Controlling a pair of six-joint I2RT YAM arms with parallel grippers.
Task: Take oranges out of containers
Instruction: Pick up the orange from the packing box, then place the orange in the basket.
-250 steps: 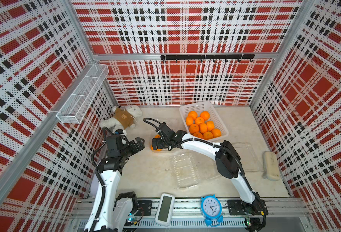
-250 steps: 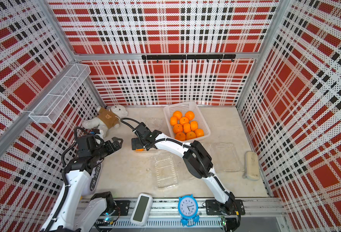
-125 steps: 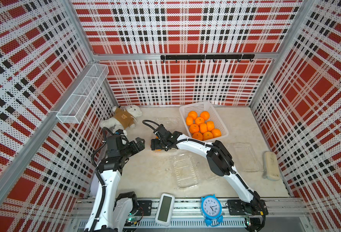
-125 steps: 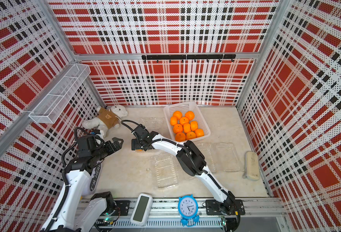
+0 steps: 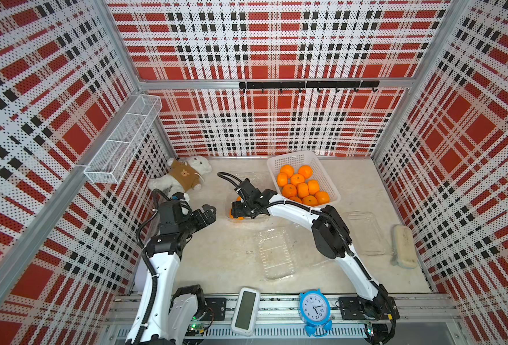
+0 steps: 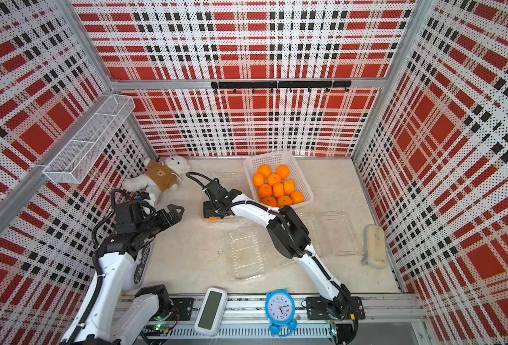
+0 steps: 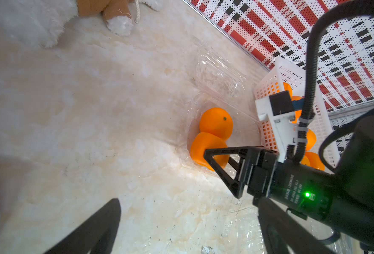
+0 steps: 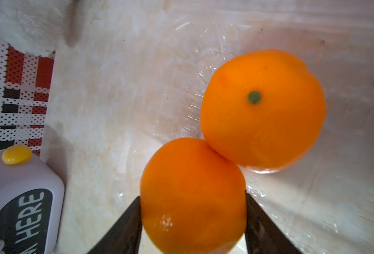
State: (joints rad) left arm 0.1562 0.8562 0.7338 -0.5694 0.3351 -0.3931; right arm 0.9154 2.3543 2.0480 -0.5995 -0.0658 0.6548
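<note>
Orange mandarin (image 8: 192, 176) clamped in right gripper (image 8: 192, 195), touching neighbouring mandarin (image 8: 263, 107). May slip on lifting, or drag flimsy clamshell tray (image 7: 243, 129) along. Nine o'clock of tray: left gripper (image 5: 206, 213) gaping.

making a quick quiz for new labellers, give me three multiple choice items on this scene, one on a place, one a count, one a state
1. Where is the right tool?
a) over the white basket
b) in the clear container, around an orange
c) by the blue clock

2. How many oranges lie in that container?
a) two
b) four
c) none

3. The left tool is
a) shut on an orange
b) shut on the plush bear
c) open and empty

Answers:
1 b, the right wrist view shows its jaws against both sides of an orange lying on clear plastic.
2 a, the left wrist view shows just two there.
3 c, both top views show its jaws spread with nothing between them.
</note>
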